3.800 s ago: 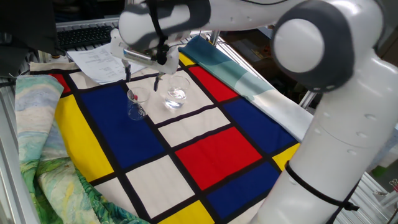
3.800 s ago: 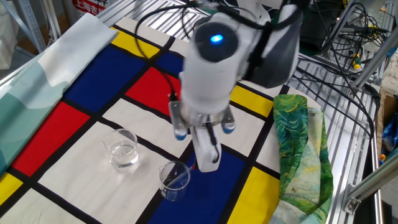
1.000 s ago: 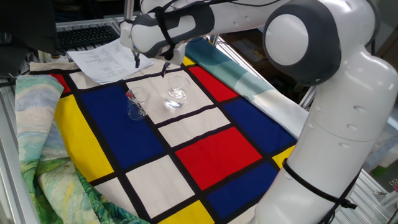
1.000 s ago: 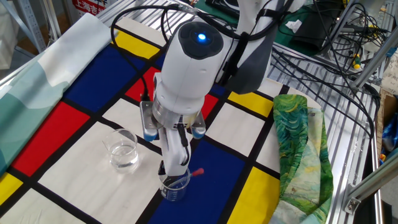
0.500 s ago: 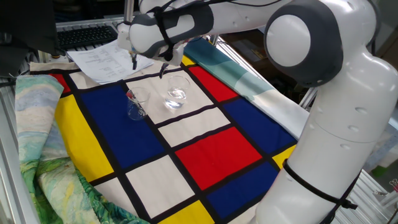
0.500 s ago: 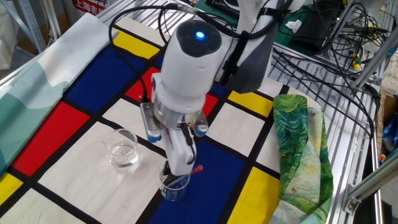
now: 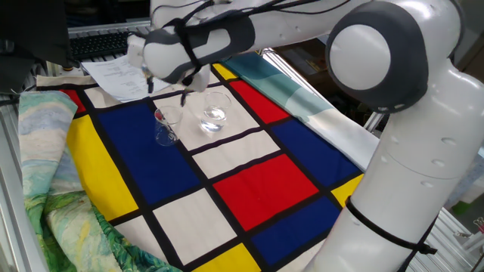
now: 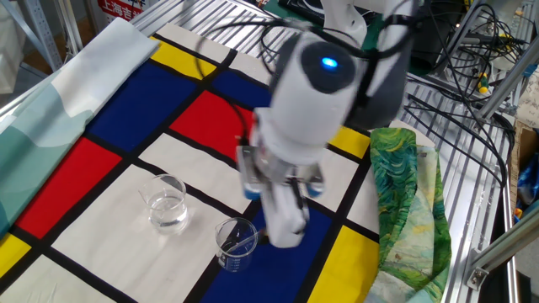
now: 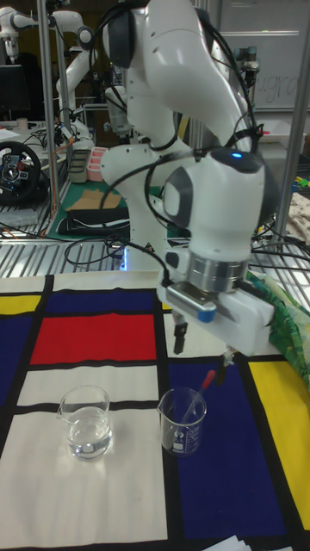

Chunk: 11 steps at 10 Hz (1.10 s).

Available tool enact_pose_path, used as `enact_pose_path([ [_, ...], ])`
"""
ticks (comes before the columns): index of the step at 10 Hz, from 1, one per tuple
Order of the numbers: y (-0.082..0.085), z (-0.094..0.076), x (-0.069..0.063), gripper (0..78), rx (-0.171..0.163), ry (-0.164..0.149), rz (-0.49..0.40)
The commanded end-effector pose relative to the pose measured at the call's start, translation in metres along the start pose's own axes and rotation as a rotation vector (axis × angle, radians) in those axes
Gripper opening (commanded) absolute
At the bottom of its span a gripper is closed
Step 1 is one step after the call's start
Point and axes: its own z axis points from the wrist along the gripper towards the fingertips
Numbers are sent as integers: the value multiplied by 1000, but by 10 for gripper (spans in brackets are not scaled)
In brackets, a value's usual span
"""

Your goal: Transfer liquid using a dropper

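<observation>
The dropper (image 9: pixel 207 384), with its red bulb up, leans in the small clear beaker (image 9: pixel 182 421) on a blue square. The bulb also shows in one fixed view, where the dropper (image 7: pixel 159 117) stands in the beaker (image 7: pixel 167 128). The clear liquid (image 9: pixel 87 442) about half fills the rounder glass (image 9: pixel 86 419), left of the beaker. My gripper (image 9: pixel 202 349) hangs open well above the beaker, holding nothing. One fingertip sits over the bulb. In the other fixed view the hand is blurred behind the beaker (image 8: pixel 236 245).
A checked cloth (image 7: pixel 257 181) of red, blue, yellow and white squares covers the table. Papers (image 7: pixel 121 75) lie at the far corner. A green patterned cloth (image 8: pixel 404 210) is bunched along one edge, and a pale blue cloth (image 7: pixel 295 94) along another.
My gripper has barely moved and is still over the beaker. The dropper and both glasses have stayed in place.
</observation>
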Motion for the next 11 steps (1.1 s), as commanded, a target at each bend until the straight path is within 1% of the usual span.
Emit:
enact_pose_path([
  [1, 9, 8, 34, 774, 16, -32, 48],
  [2, 9, 12, 36, 774, 19, -48, 44],
  [3, 10, 16, 38, 774, 37, -78, 37],
  [5, 10, 20, 40, 774, 52, -103, 33],
  [6, 10, 21, 40, 774, 53, -105, 30],
  [8, 11, 25, 41, 774, 65, -127, 27],
  [9, 11, 26, 41, 774, 64, -131, 25],
  [10, 12, 28, 42, 774, 66, -146, 16],
  [11, 12, 29, 42, 774, 75, -158, 8],
])
